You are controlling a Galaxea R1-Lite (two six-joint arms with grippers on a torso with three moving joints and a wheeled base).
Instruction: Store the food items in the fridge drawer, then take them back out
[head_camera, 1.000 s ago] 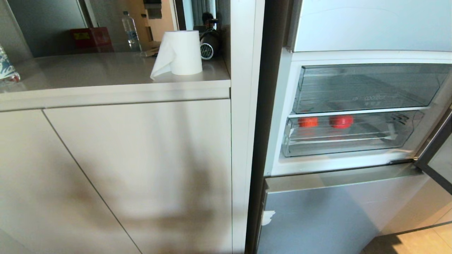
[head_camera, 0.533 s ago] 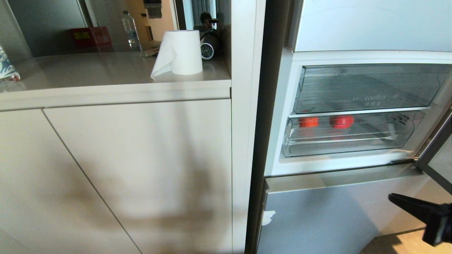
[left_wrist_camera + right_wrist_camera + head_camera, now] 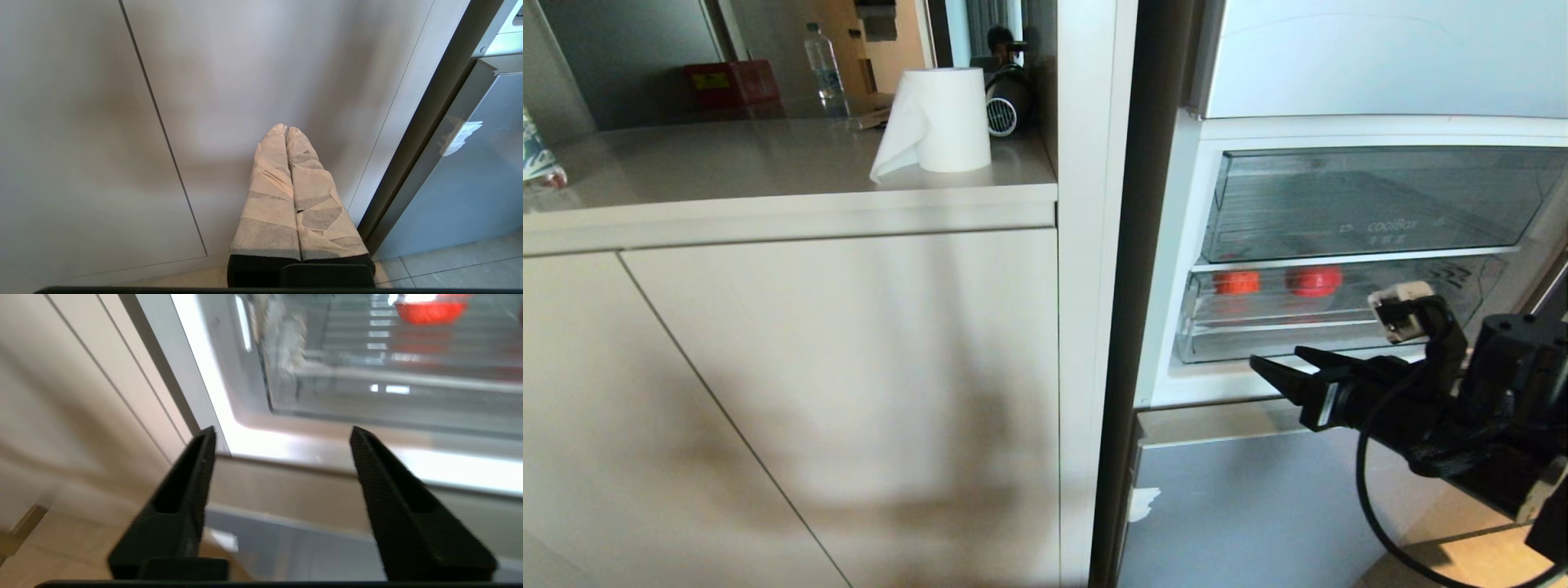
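Note:
The fridge drawer (image 3: 1339, 327) is the lower clear bin and it is pushed in. Behind its front, toward the left side, lie the two food items: an orange-red fruit (image 3: 1236, 282) and a red apple (image 3: 1313, 280). My right gripper (image 3: 1278, 359) hovers open and empty just in front of the drawer's lower front edge, pointing left. In the right wrist view the right gripper (image 3: 282, 430) has its black fingers wide apart below the drawer (image 3: 367, 400), with one red food item (image 3: 429, 310) beyond. My left gripper (image 3: 286, 128) is shut, tape-wrapped, parked facing a cabinet door.
An upper clear bin (image 3: 1372, 204) sits above the drawer, and a pale-blue panel (image 3: 1258, 506) lies below it. Left of the fridge stand beige cabinet doors (image 3: 849, 392) under a counter (image 3: 768, 163) holding a paper towel roll (image 3: 943, 122) and a bottle (image 3: 823, 69).
My right arm has come up into the head view from the lower right and reached left to the drawer's front. Its jaws now stand apart. The food items have not moved.

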